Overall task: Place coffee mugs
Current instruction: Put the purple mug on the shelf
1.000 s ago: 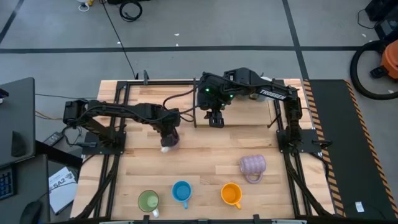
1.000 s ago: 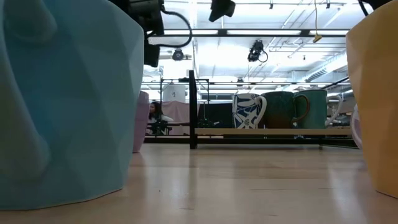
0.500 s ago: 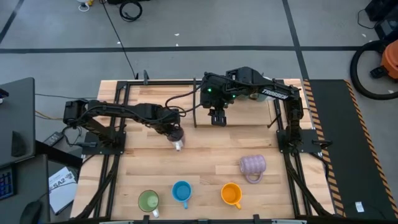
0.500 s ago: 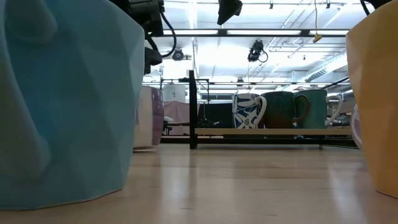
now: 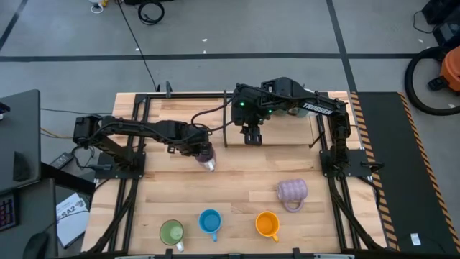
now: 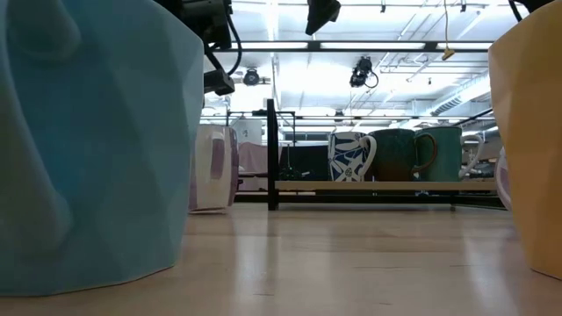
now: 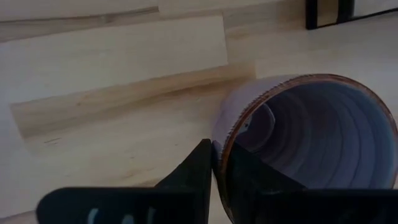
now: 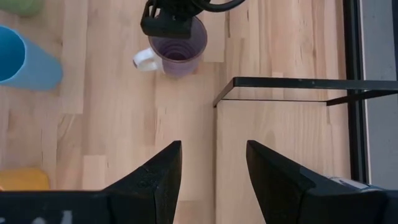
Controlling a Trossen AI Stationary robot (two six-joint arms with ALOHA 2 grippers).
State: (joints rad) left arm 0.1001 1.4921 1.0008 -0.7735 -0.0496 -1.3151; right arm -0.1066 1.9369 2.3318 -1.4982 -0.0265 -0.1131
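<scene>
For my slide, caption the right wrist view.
Open right hand hovers above the table while the left hand grips the lilac mug's rim.

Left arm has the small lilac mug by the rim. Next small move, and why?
Probably set it down right here on the table and let go. The left gripper is shut on the rim of the small lilac mug with a white handle, one finger outside the wall, short of the shelf. The right gripper hangs open over the shelf, empty.
</scene>
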